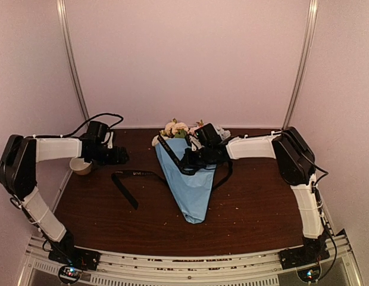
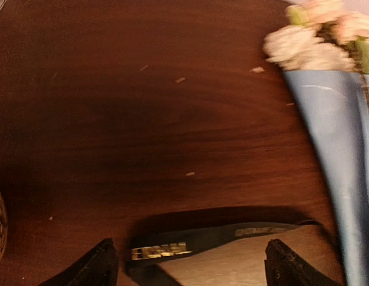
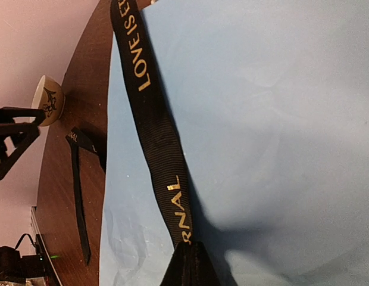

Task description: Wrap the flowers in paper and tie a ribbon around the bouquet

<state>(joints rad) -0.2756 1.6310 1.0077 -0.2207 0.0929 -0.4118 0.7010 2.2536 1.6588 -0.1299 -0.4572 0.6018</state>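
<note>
The bouquet point(image 1: 193, 187) lies in the middle of the table, a blue paper cone point(image 3: 262, 119) with its tip toward the arms. Cream and pink flowers point(image 1: 177, 128) point(image 2: 315, 42) stick out of its far end. The black lettered ribbon point(image 1: 134, 174) point(image 3: 152, 125) runs from the table on the left under the cone, then round its right side and over it. My right gripper point(image 1: 189, 161) point(image 3: 190, 265) is shut on it above the paper. My left gripper point(image 1: 122, 156) point(image 2: 190, 271) is open left of the cone, low over the table. A stretch of ribbon point(image 2: 190, 241) lies loose below its fingers point(image 2: 95, 268).
A small pale cup point(image 1: 81, 165) point(image 3: 47, 100) stands by the left arm, close to the table's left edge. The ribbon's loose end point(image 3: 77, 190) trails toward the near edge. Crumbs dot the dark wood table point(image 1: 256, 202). Pink walls close in the back and sides.
</note>
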